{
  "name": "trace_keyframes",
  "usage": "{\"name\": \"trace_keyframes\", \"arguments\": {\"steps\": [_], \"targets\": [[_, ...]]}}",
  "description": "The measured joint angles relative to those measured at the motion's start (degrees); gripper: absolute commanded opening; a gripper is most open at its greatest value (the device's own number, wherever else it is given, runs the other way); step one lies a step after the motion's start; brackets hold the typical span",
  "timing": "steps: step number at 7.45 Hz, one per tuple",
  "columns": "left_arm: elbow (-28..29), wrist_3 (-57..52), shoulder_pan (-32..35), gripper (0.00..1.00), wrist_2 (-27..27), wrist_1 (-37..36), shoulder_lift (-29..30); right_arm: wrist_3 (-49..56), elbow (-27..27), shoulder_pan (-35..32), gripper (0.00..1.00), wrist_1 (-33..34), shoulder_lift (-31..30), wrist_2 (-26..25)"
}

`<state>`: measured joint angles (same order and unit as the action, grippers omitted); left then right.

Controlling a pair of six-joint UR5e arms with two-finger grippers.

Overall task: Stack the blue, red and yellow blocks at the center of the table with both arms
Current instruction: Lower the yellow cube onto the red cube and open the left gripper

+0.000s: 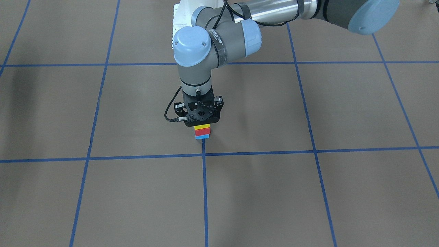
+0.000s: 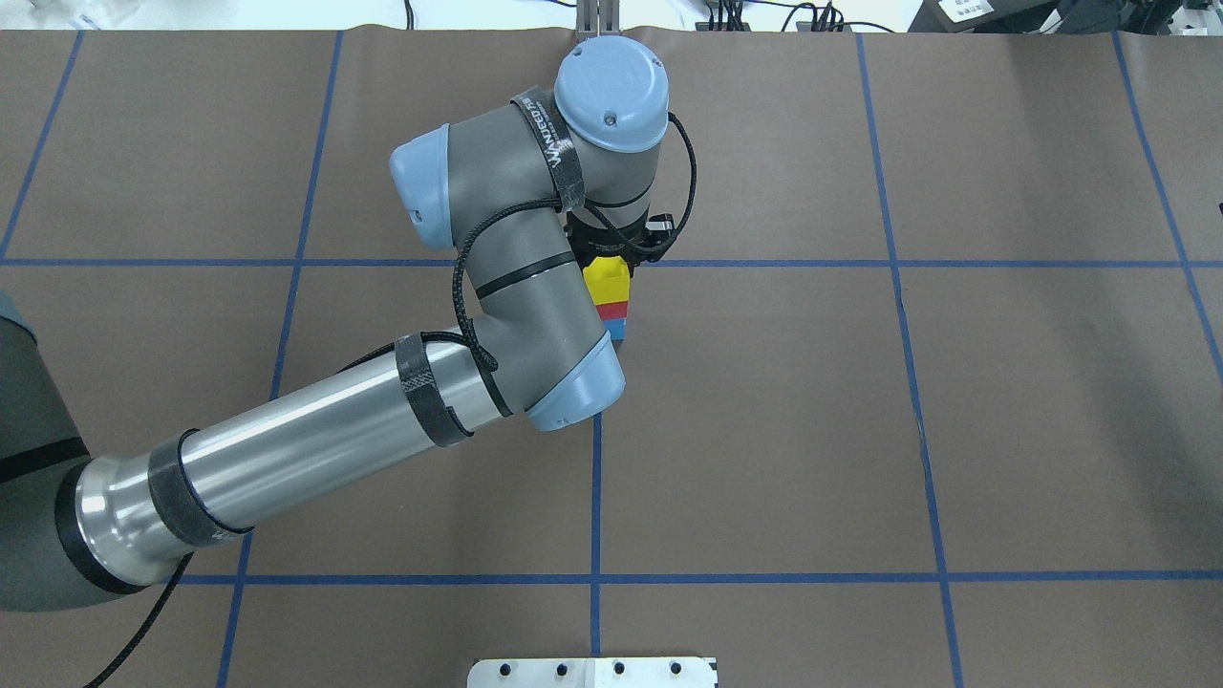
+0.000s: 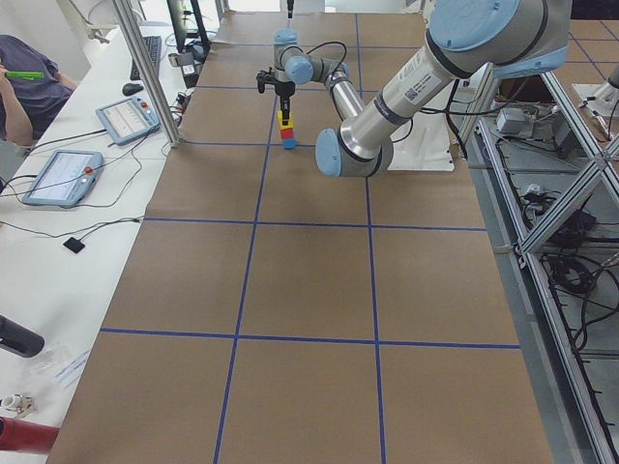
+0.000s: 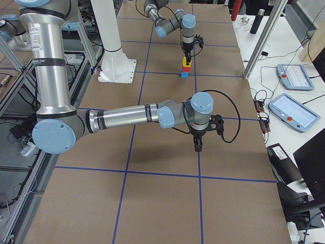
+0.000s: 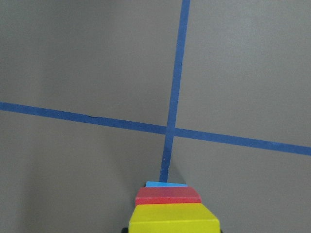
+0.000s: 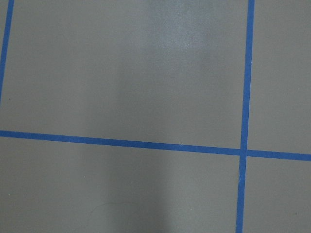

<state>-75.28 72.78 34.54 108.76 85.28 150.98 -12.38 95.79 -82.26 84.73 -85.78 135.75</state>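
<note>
A stack stands by the tape cross at the table's middle: blue block (image 1: 202, 136) at the bottom, red block (image 1: 202, 131) on it, yellow block (image 1: 201, 127) on top. It also shows in the overhead view, yellow (image 2: 608, 279) over red (image 2: 612, 310) over blue (image 2: 616, 329). My left gripper (image 1: 202, 120) points straight down over the stack and looks shut on the yellow block (image 5: 173, 218), which rests on the red block (image 5: 168, 195). My right gripper (image 4: 197, 146) hangs well above bare table, well away from the stack. I cannot tell whether it is open or shut.
Brown paper with blue tape lines (image 1: 204, 192) covers the table. The white robot base plate (image 2: 592, 672) is at the near edge. A side table with tablets (image 3: 63, 174) and a seated operator (image 3: 24, 77) runs along the far side.
</note>
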Motion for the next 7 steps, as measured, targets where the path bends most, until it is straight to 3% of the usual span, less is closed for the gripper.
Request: {"name": "trace_keyframes", "arguments": {"steps": [7], "targets": [[-3.2, 0.3, 1.0, 1.00, 0.0, -1.0, -0.6, 0.3, -0.3, 0.1, 1.00, 0.0, 0.1, 0.0]]}}
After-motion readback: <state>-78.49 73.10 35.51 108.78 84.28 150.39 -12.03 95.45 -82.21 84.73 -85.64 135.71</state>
